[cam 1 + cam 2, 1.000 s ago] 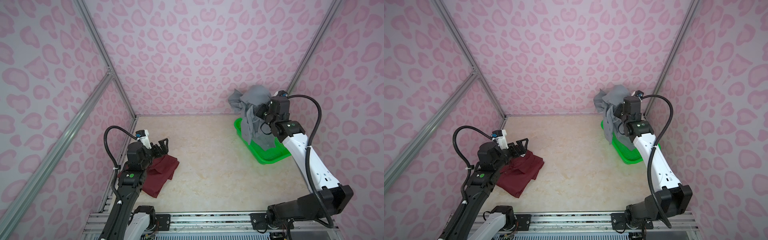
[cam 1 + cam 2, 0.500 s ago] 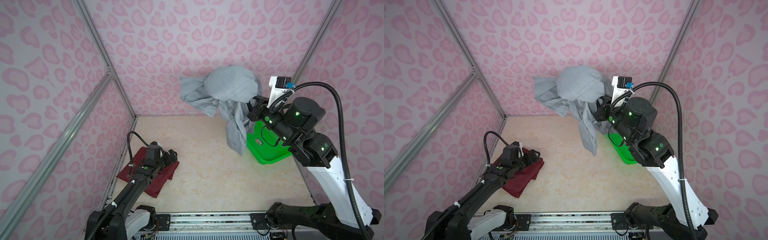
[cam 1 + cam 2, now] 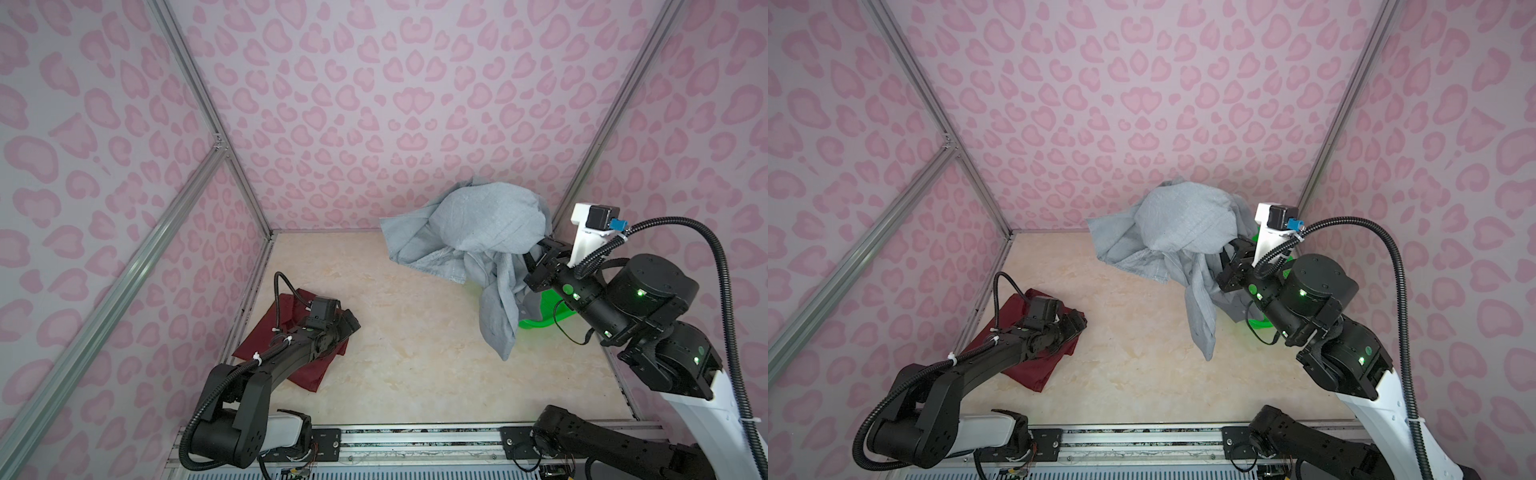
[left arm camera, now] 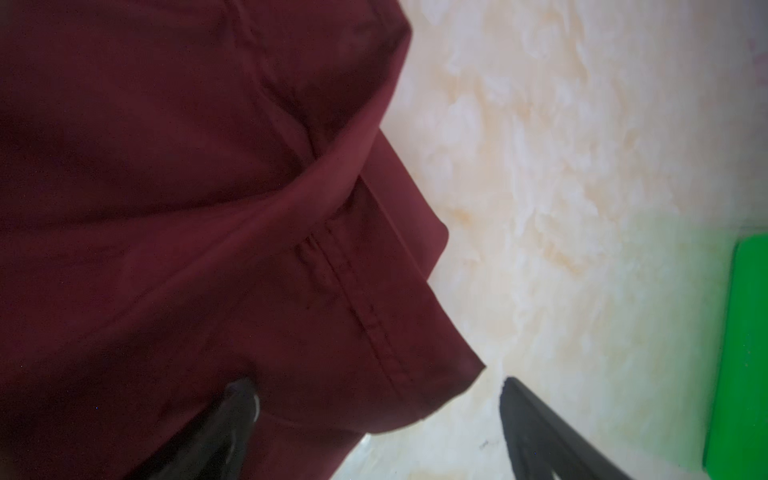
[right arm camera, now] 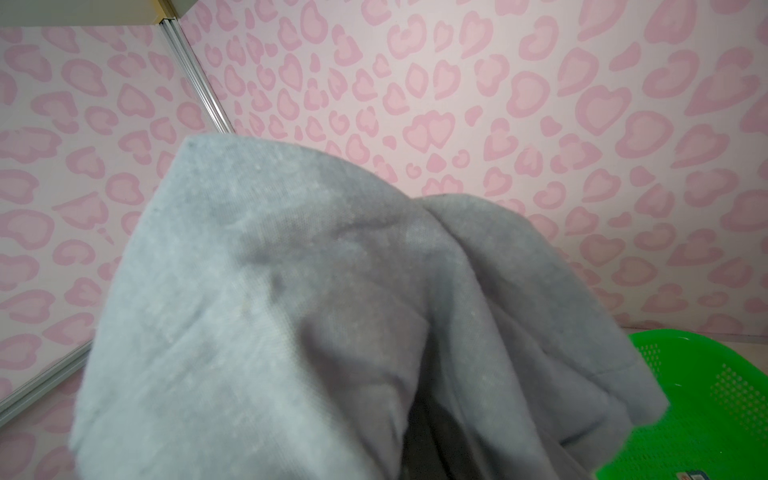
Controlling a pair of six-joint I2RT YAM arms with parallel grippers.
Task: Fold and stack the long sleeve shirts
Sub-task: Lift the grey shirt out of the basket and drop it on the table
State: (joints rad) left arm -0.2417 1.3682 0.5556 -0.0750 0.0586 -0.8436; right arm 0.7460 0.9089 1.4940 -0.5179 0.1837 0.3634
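The grey long sleeve shirt (image 3: 486,232) (image 3: 1183,224) hangs bunched in the air over the table's far right, with a sleeve trailing down. My right gripper (image 3: 537,254) (image 3: 1234,250) is shut on it, and the cloth drapes over the fingers. In the right wrist view the grey shirt (image 5: 291,311) hides the jaws. The maroon long sleeve shirt (image 3: 305,376) (image 3: 1038,370) lies roughly folded on the table at the left. My left gripper (image 3: 353,326) (image 3: 1079,324) (image 4: 376,386) stands open, low over the maroon shirt's (image 4: 187,208) right edge. One finger (image 4: 232,415) is on the cloth, the other over bare table.
The green perforated basket (image 3: 548,309) (image 3: 1262,323) (image 5: 706,395) stands at the far right, partly behind the hanging grey cloth and my right arm. Pink patterned walls with metal frame posts (image 3: 199,95) enclose the marbled table (image 3: 415,353).
My right arm lifted the grey shirt out of the basket, swung it up and toward the middle, then brought it somewhat down and to the right. My left gripper dropped low onto the maroon shirt's right edge.
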